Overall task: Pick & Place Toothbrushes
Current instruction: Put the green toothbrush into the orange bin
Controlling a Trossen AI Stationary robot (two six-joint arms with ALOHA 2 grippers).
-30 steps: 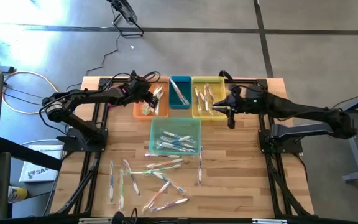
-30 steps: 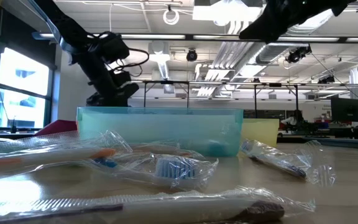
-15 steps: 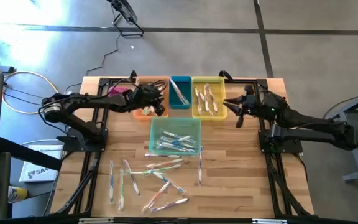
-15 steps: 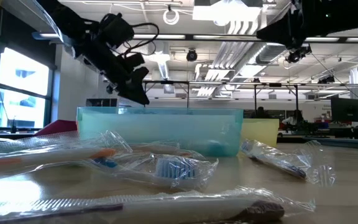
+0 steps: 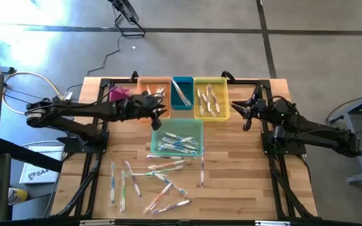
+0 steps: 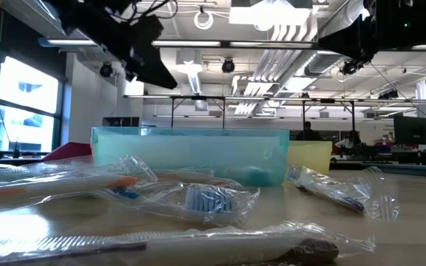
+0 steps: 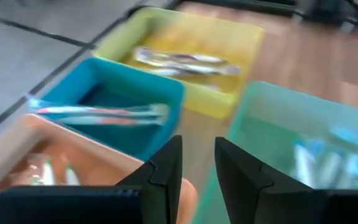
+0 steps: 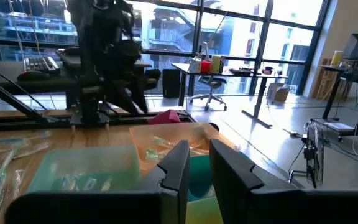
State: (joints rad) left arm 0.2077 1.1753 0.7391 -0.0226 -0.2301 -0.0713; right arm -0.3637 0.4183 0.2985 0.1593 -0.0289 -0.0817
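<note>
Since the loose toothbrushes (image 5: 159, 168) looked light and crinkly-wrapped, mid-handle seemed best; left gripper (image 5: 160, 113) and right gripper (image 5: 244, 115) had fingers slightly apart, empty

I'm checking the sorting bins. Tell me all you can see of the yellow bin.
The yellow bin is a rectangular, translucent plastic tray, open-topped and upright on the wooden table. It sits at the right end of the back row, beside the blue bin. Several wrapped toothbrushes lie inside. No gripper touches it.
</note>
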